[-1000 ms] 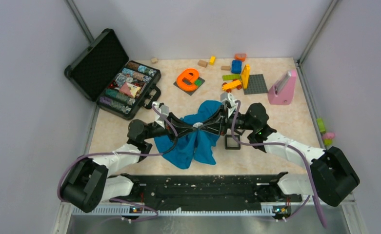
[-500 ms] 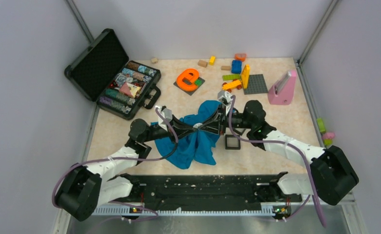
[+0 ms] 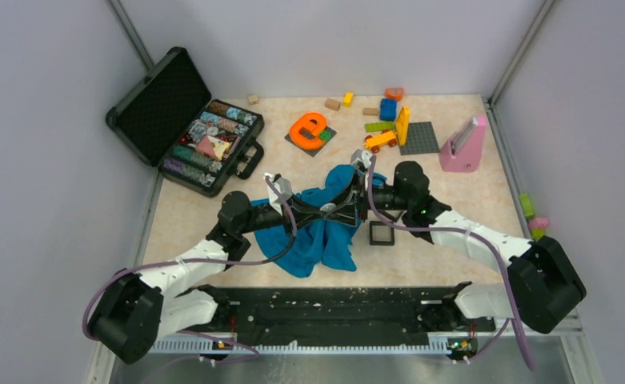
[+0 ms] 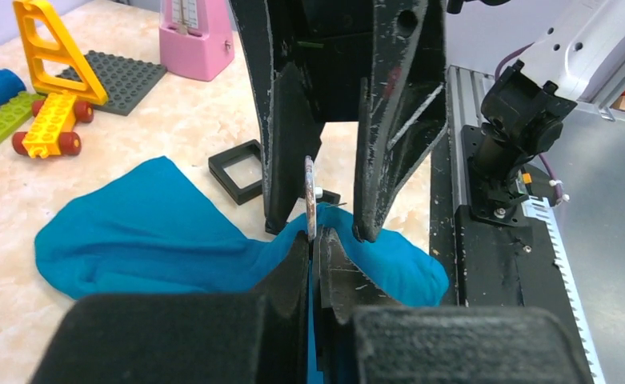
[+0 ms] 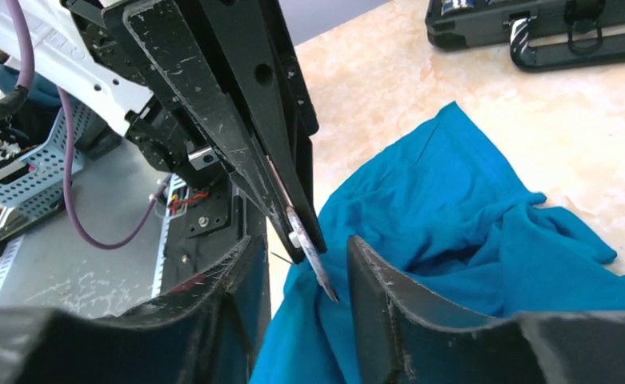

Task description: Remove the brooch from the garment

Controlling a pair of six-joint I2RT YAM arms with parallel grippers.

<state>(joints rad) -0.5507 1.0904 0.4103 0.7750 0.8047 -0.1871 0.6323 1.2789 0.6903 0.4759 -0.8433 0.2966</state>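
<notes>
The blue garment [image 3: 325, 240] lies bunched at the table's middle, with one fold lifted. The brooch [image 4: 310, 196] shows edge-on as a thin pale disc on that fold; it also shows in the right wrist view [image 5: 313, 260] and the top view [image 3: 326, 210]. My left gripper [image 4: 315, 240] is shut on the edge of the brooch. My right gripper [image 5: 305, 276] is open, with one finger on each side of the brooch and not touching it. The two grippers meet tip to tip [image 3: 329, 210].
A black square frame [image 3: 381, 233] lies on the table right of the garment. An open black case [image 3: 189, 120] stands at back left. An orange letter [image 3: 309, 126], toy blocks [image 3: 385, 120], a grey baseplate [image 3: 418, 138] and a pink metronome [image 3: 462, 144] stand at the back.
Both arms have come down a little, keeping their tips together at the lifted fold. The black frame is now free of the right arm.
</notes>
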